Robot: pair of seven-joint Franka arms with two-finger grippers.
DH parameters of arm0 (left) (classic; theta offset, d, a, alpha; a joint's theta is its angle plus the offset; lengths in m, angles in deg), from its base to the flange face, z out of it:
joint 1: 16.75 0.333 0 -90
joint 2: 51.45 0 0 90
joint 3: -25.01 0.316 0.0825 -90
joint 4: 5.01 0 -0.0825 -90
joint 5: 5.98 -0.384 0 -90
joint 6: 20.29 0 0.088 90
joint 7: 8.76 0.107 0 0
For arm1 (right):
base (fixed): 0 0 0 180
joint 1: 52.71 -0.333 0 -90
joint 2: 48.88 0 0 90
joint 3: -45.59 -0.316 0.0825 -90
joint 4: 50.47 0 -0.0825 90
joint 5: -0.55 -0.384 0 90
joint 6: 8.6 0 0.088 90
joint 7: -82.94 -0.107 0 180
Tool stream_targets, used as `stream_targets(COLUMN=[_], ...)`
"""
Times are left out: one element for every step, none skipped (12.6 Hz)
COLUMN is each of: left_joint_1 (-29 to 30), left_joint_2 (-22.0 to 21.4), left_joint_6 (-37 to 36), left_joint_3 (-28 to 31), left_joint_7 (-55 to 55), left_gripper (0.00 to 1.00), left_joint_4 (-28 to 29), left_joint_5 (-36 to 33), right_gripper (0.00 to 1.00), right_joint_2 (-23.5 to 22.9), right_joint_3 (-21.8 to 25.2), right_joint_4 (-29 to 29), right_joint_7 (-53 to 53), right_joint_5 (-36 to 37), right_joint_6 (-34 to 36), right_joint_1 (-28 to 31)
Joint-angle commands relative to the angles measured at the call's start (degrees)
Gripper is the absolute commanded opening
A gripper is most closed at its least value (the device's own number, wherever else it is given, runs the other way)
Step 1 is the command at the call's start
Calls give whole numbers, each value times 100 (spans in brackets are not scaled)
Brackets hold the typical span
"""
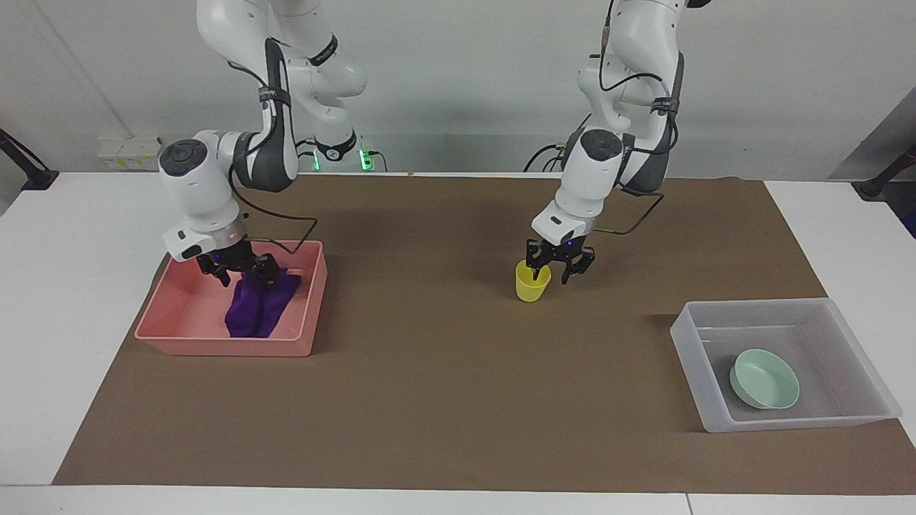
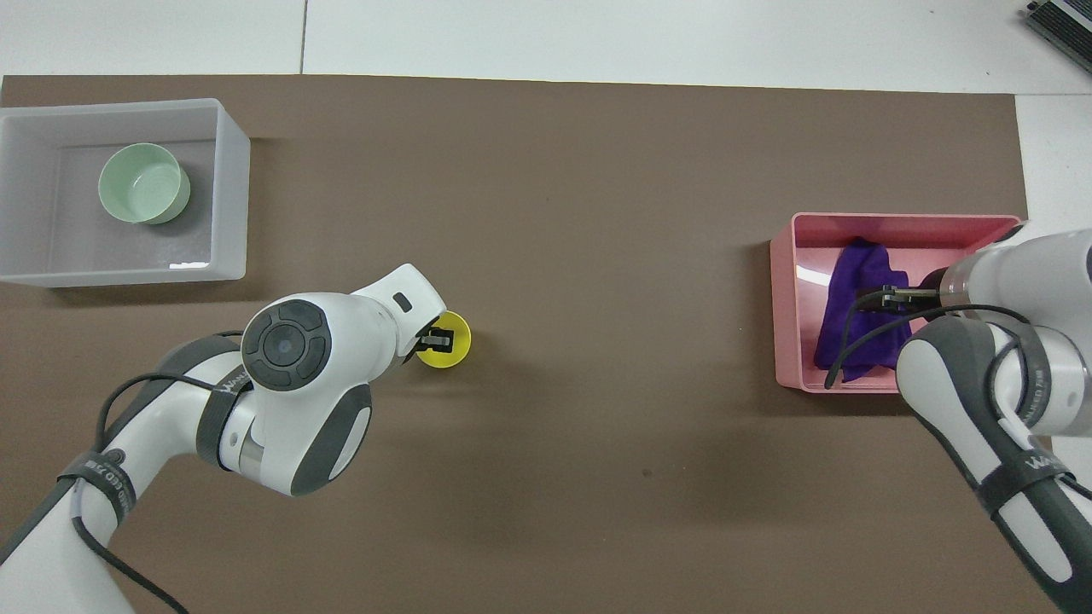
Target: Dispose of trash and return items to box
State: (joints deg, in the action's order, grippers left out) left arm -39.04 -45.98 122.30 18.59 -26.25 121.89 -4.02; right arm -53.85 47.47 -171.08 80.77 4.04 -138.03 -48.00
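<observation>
Yellow cup [image 1: 532, 280] stands mid-mat, upright, and it looks light, thin-walled and slick, so my guess is the rim wall is the place to pinch. My left gripper [image 1: 556, 267] straddles that rim with fingers apart, one inside, one outside. Over in the pink bin [image 1: 303, 319], the purple rag [image 1: 259, 310] lies soft and limp; my right gripper [image 1: 237, 270] stands spread just above it, holding nothing.

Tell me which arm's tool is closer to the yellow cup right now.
The left. The left tool is at the yellow cup's rim, one finger over its mouth. The right tool is over the pink bin at the right arm's end of the table, above the purple rag.
</observation>
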Motion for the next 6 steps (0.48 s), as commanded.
stream_targets(left_joint_1=[-144,-100,-65,-56,-39,66], left_joint_2=[-28,-28,-28,-37,-107,-151], left_joint_6=[243,208,173,164,112,-28], left_joint_3=[106,106,106,123,158,176], left_joint_7=[-36,-18,-1,-1,8,25], left_gripper=[0,0,0,0,0,0], left_joint_4=[150,142,107,80,45,-25], left_joint_5=[33,33,33,33,33,33], right_gripper=[100,100,100,100,100,100], right_joint_2=[84,119,189,233,277,295], right_joint_3=[-328,-494,-635,-767,-803,-812], right_joint_4=[414,423,432,476,633,852], right_joint_7=[-580,-826,-1116,-1328,-1356,-1347], right_joint_5=[-24,-24,-15,29,29,20], right_joint_6=[567,612,664,743,918,1207], right_joint_1=[4,4,4,4,4,13])
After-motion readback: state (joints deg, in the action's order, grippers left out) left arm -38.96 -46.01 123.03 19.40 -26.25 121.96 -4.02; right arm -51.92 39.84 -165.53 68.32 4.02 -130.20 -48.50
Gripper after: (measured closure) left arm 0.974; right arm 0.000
